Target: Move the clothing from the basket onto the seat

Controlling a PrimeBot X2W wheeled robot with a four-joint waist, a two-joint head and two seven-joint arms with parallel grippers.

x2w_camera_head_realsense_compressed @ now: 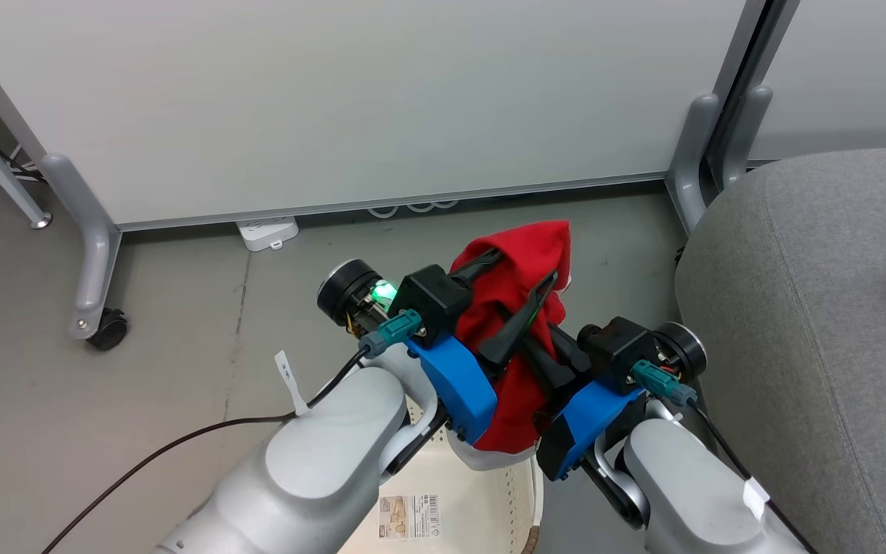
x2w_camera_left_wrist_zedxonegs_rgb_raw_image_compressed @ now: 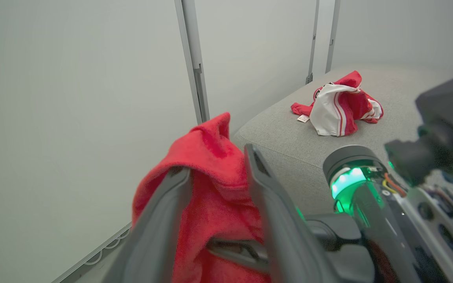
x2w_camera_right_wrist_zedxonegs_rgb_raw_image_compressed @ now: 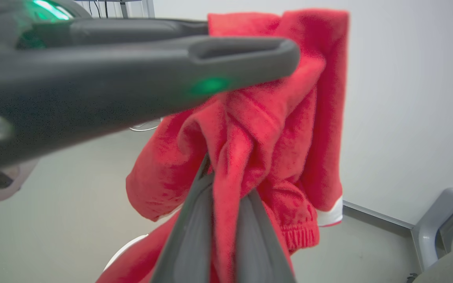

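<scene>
A plain red garment with white trim (x2w_camera_head_realsense_compressed: 524,246) hangs above the cream-white basket (x2w_camera_head_realsense_compressed: 508,492), held up between both arms. My right gripper (x2w_camera_right_wrist_zedxonegs_rgb_raw_image_compressed: 226,186) is shut on a fold of it. My left gripper (x2w_camera_head_realsense_compressed: 521,271) stands open, its two fingers spread, with the red cloth (x2w_camera_left_wrist_zedxonegs_rgb_raw_image_compressed: 210,196) draped over and between them. One left finger (x2w_camera_right_wrist_zedxonegs_rgb_raw_image_compressed: 210,63) crosses the top of the right wrist view. A red and white striped jersey (x2w_camera_left_wrist_zedxonegs_rgb_raw_image_compressed: 338,104) lies crumpled on the grey seat (x2w_camera_left_wrist_zedxonegs_rgb_raw_image_compressed: 285,137). That seat (x2w_camera_head_realsense_compressed: 812,323) is to my right.
A pale grey partition panel (x2w_camera_head_realsense_compressed: 351,100) on wheeled feet stands close behind the garment. A white power strip (x2w_camera_head_realsense_compressed: 268,231) lies on the floor at its base. Bare grey floor (x2w_camera_head_realsense_compressed: 166,369) lies to the left. A black cable (x2w_camera_head_realsense_compressed: 181,442) trails from my left arm.
</scene>
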